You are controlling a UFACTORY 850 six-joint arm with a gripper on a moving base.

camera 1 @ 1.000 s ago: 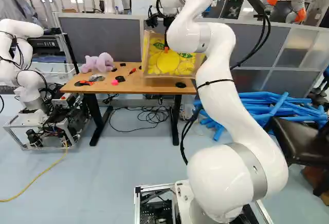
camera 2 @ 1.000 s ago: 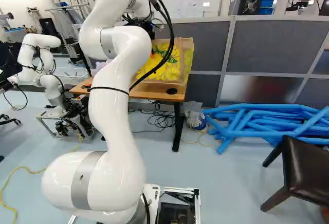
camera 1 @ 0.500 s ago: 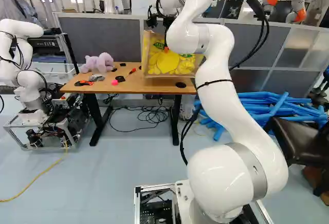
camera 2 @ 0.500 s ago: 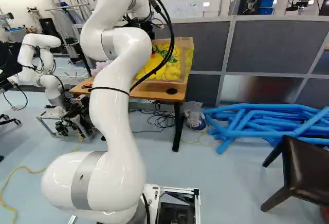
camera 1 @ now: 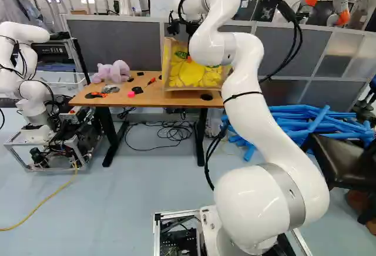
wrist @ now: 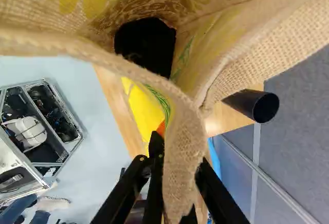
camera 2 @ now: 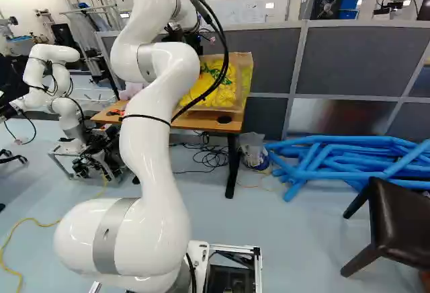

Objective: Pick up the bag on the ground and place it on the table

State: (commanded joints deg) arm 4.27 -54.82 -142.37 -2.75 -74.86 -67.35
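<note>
In the left base view my gripper (camera 1: 188, 58), partly hidden by the arm, is at the upper part of the bag (camera 1: 197, 74). The bag, tan with a yellow print, is upright over the right end of the wooden table (camera 1: 141, 96); whether its bottom bears on the tabletop I cannot tell. The wrist view has the gripper (wrist: 180, 157) shut on the bag's woven rim (wrist: 184, 183), a finger on either side of the cloth. The bag's mouth gapes ahead of the fingers, with something black (wrist: 145, 44) showing inside.
On the table lie a purple plush toy (camera 1: 111, 71), an orange-black tool (camera 1: 96, 95) and small items. Another robot (camera 1: 29, 36) stands left. Blue tubes (camera 2: 336, 160), a dark chair (camera 2: 396, 222) and a white sack (camera 2: 253, 150) are to the right.
My arm has shifted, its upper part a little lower and leftward in the left base view, rightward in the right one. The bag's front has changed its folds. The base has not moved.
</note>
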